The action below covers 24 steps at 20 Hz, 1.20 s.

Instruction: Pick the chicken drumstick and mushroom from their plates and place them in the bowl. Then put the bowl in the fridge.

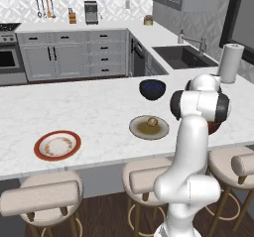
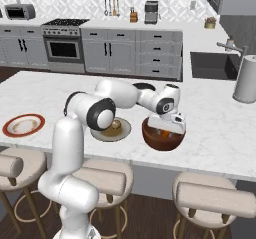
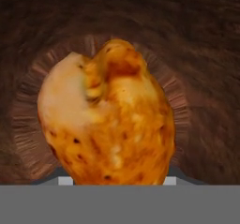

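At centre right of the right base view, the pincer (image 2: 169,129) hangs just inside the round, deep reddish-brown bowl (image 2: 162,141) on the white marbled bench (image 2: 215,128). Its fingers are narrowed on the golden-orange roasted chicken drumstick (image 3: 110,115), which the hand view shows pointed down at the bowl's brown ribbed floor. Whether the drumstick touches that floor cannot be told. Judged risk: a release from too high could let the leg bounce or roll against the wall, and a sideways withdrawal could catch the rim and drag the bowl, which sits near the bench's front edge above the padded stools (image 2: 215,198). Left of the bowl, the small tan mushroom (image 1: 152,122) sits on the grey-olive round plate (image 1: 144,131), untouched; the arm's elbow hangs over that plate in the right base view and could brush it on retreat. A red-rimmed round plate (image 1: 57,145) with pale speckled centre lies bare at lower left of the left base view. A second, dark navy bowl (image 1: 152,89) stands behind, and a white paper-towel roll (image 1: 230,62) stands by the sink; neither obstructs.
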### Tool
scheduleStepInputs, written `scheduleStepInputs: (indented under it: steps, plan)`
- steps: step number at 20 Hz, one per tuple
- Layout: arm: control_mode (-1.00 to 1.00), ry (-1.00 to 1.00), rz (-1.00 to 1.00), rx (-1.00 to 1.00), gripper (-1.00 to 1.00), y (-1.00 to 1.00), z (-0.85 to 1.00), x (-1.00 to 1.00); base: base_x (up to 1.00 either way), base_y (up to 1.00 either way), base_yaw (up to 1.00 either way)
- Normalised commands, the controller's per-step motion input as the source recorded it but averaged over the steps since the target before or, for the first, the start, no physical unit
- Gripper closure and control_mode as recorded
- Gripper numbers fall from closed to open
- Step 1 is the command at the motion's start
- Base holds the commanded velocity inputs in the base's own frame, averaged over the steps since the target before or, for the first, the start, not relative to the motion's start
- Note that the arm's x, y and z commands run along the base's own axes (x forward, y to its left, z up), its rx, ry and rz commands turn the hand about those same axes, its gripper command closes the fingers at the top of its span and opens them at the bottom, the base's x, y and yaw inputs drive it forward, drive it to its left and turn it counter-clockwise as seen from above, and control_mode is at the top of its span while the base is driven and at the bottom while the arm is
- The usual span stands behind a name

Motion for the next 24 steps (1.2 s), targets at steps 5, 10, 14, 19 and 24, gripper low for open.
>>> scheduleStepInputs:
  steps: [5, 10, 14, 19, 24]
  plan:
    - [-1.0, 0.0, 0.0, 0.0, 1.0, 0.05, -0.06, 0.0, 0.0, 0.0, 0.0]
    - [-1.0, 0.0, 0.0, 0.0, -1.0, 0.02, 0.0, 0.0, 0.0, 0.0, 0.0]
    - [-1.0, 0.0, 0.0, 0.0, -1.0, 0.0, 0.0, 0.0, 0.0, 0.0, 0.0]
    - [-1.0, -0.02, 0.0, 0.0, -1.0, 0.1, 0.18, -0.28, 0.0, 0.0, 0.0]
    - [-1.0, -0.04, 0.0, 0.0, -1.0, 0.19, 0.73, -0.47, 0.0, 0.0, 0.0]
